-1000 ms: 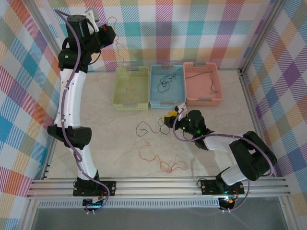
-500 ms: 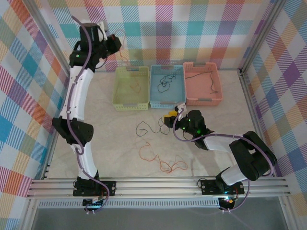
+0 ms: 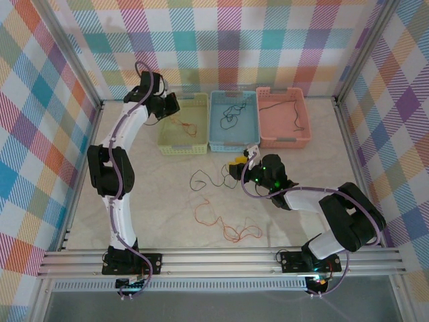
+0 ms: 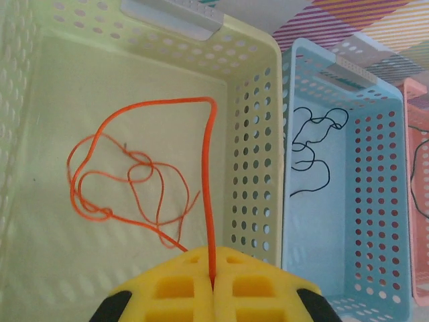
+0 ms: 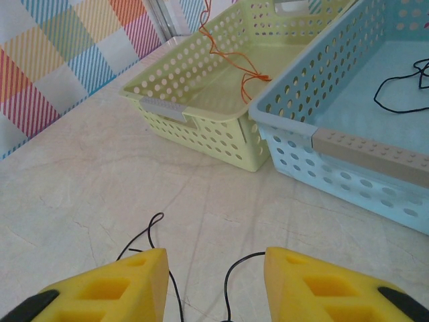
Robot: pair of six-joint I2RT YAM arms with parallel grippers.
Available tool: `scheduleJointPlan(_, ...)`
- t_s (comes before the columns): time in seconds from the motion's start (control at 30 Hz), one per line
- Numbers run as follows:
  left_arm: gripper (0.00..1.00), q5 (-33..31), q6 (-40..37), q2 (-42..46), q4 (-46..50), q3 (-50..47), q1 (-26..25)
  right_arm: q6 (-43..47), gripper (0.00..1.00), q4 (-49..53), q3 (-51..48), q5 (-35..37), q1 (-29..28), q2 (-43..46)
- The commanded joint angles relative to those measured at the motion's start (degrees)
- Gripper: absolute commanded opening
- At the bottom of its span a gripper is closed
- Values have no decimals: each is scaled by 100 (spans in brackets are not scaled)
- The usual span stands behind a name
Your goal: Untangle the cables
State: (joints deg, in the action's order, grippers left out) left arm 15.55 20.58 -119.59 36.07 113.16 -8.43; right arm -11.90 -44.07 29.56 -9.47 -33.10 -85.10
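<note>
Marbled tabletop point(image 5: 100, 154). Left hand point(image 4: 212, 278): lowered from high up, clamped on orange cable point(image 4: 208, 201), now coiling beneath it in yellow-green basket point(image 4: 258, 134); release due. Right hand point(image 5: 214, 282): apart, over black cable point(image 5: 226, 278).

The bins point(image 3: 233, 143) stand beyond the right hand point(image 3: 236, 166).
The left hand point(image 3: 169, 105) hangs over the leftmost bin point(image 3: 182, 147), cable point(image 4: 209, 201) trailing inside; loose cables point(image 3: 200, 180) lie on the bench point(image 3: 154, 201) by the right hand.

An orange cable point(image 4: 210, 168) is glowing inside the pale-green basket point(image 4: 251, 168) left of the light-blue basket point(image 3: 233, 144); a salmon-pink basket point(image 3: 285, 139) is sitting to its right, rainbow-plaid walls point(image 3: 268, 40) shimmering behind it.
</note>
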Motion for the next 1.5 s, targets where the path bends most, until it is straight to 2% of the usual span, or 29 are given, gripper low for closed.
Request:
scheduleJointPlan(0.0, 0, 161, 67, -189, -77, -23, 60, 39, 43, -119, 42, -89, -47, -50)
scheduleJointPlan(0.6, 0, 264, 89, -855, 594, 651, 51, 66, 43, -101, 47, -98, -44, -32)
scheduleJointPlan(0.67, 9, 260, 88, -956, 700, 812, 50, 50, 43, -101, 55, -115, -47, -49)
scheduleJointPlan(0.73, 31, 214, 78, -1051, 878, 1062, 52, 46, 43, -101, 50, -118, -47, -48)
scheduleJointPlan(0.8, 46, 218, 62, -1101, 1040, 1259, 48, 50, 43, -101, 52, -115, -47, -45)
scheduleJointPlan(0.83, 52, 220, 61, -1090, 1102, 1333, 51, 52, 43, -101, 51, -109, -47, -50)
scheduleJointPlan(0.9, 56, 173, 54, -1001, 1252, 1450, 41, 60, 43, -97, 50, -106, -47, -41)
scheduleJointPlan(1.1, 59, 10, 81, -1, 1172, 911, 33, 39, 44, -93, 63, -107, -47, -51)
scheduleJointPlan(1.23, 59, 159, 334, 1422, 217, -774, -56, 38, 44, -93, 60, -116, -47, -52)
scheduleJointPlan(1.47, 63, 291, 578, 3858, -796, -3328, -303, 56, 44, -69, 46, -52, -47, -16)
